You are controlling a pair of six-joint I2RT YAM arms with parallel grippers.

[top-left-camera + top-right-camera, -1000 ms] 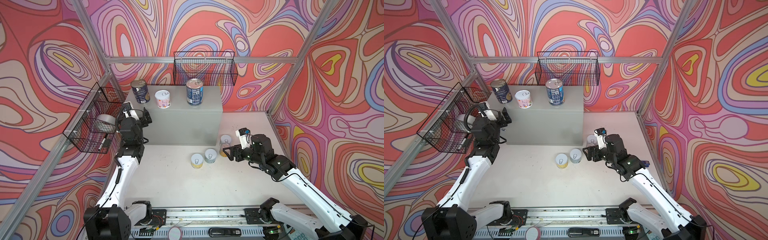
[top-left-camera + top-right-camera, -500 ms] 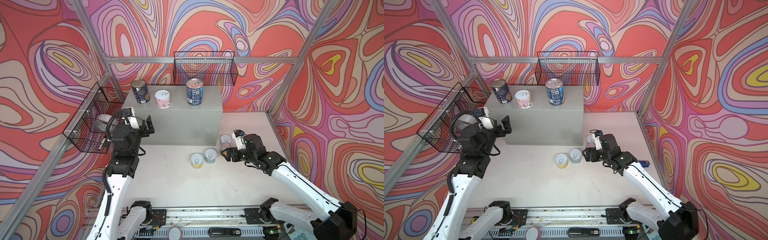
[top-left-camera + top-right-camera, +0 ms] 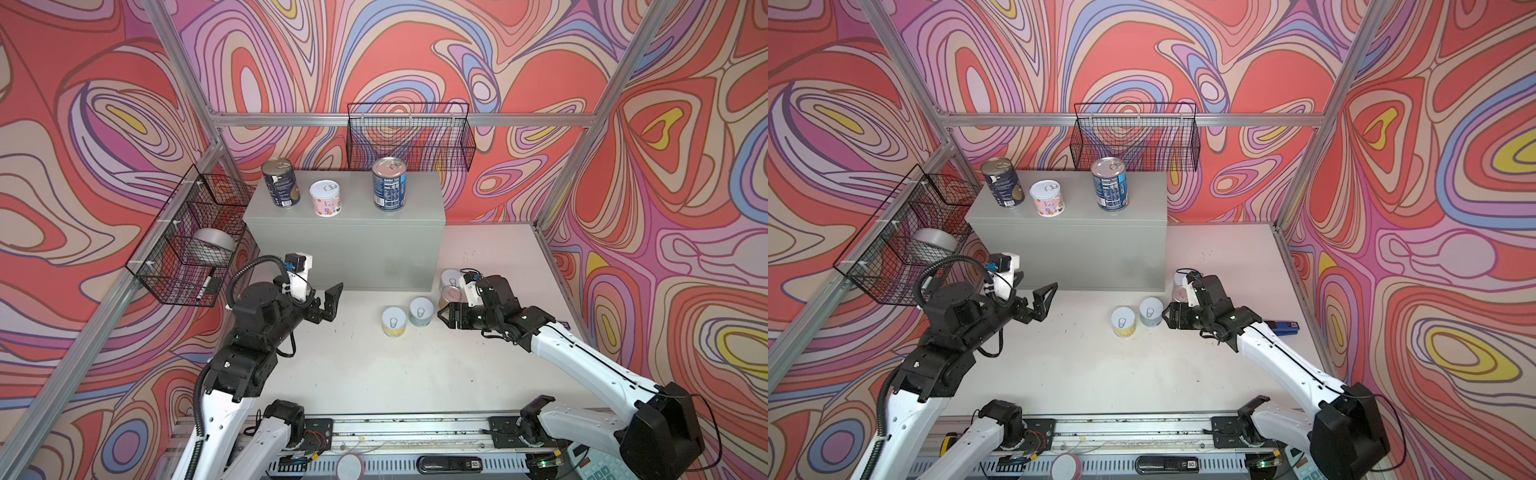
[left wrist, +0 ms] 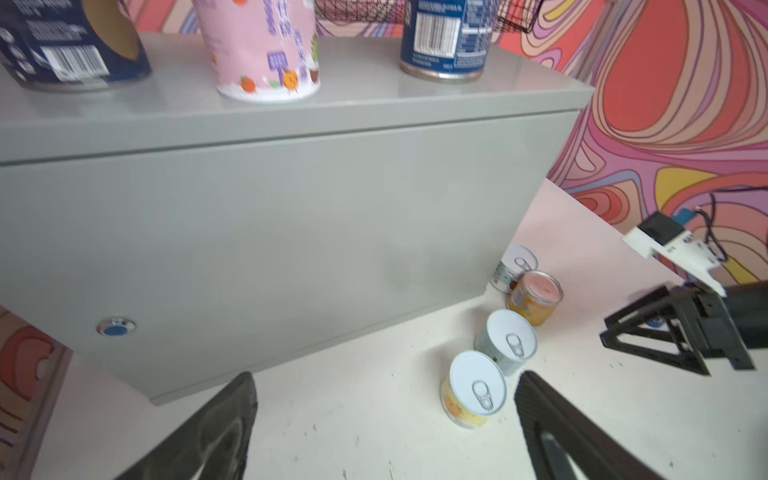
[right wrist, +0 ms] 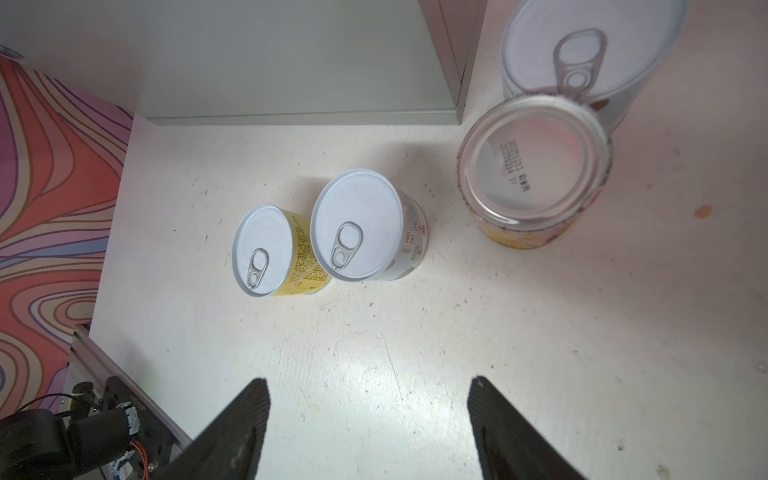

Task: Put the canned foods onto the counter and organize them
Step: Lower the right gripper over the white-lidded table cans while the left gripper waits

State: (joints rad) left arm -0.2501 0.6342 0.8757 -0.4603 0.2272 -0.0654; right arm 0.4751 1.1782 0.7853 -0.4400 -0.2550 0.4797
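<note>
Right pincer [image 5: 368,415] spread, empty | left pincer [image 4: 384,415] spread | pale-blue can [image 5: 365,224] beside yellow can [image 5: 274,249]

White tabletop [image 3: 374,374] carries grey counter [image 3: 345,249] and four short cans [image 3: 394,321]. Counter top: two tall blue cans [image 3: 281,183], one pink can [image 3: 325,198].

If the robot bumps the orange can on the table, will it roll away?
Probably not: the orange can stands on a flat end, short and wide, so it should slide. Its smooth metal may slip in a loose grip.
</note>
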